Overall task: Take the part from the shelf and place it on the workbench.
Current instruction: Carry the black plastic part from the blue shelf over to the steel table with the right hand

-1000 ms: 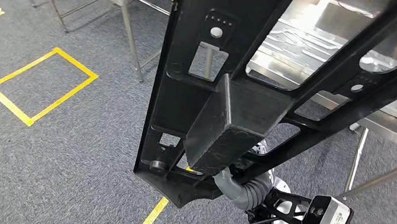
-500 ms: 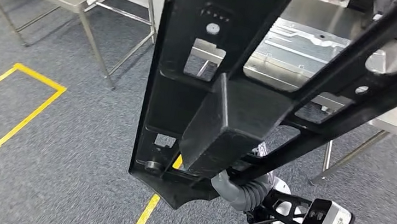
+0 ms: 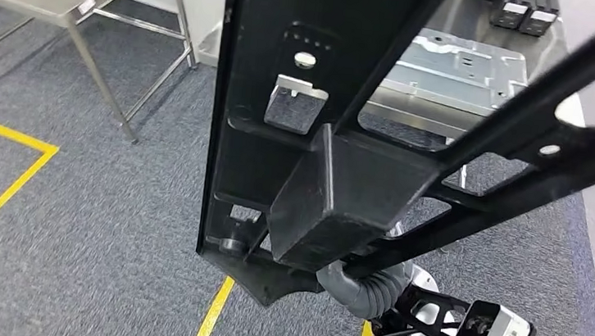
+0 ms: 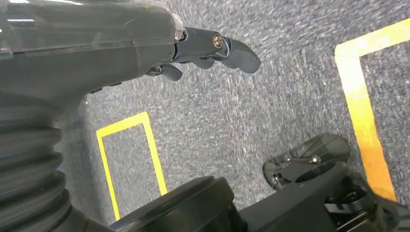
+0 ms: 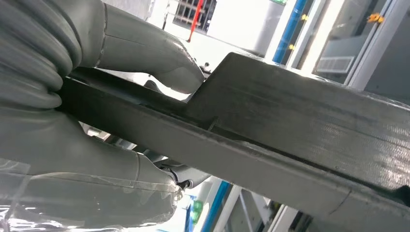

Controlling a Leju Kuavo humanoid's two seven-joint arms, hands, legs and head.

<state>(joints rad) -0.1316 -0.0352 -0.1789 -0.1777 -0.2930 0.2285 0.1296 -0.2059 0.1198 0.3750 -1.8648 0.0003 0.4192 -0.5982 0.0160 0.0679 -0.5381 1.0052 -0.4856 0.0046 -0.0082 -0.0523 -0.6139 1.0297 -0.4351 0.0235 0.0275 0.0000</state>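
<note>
R hand point(image 5: 111, 121) grips black part point(image 3: 338, 139), held up w/ steel bench point(image 3: 459, 77) behind it. L hand point(image 4: 145, 48) hangs over carpet point(image 4: 270, 106), holds nothing, fingers point(image 4: 232, 48) slightly apart.

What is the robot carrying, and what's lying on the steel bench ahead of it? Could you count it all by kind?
Black frame part, held in the right hand: 1
Silver stamped panel on the workbench: 1
Small dark boxes at the bench's far end: 2
Total: 4
</note>
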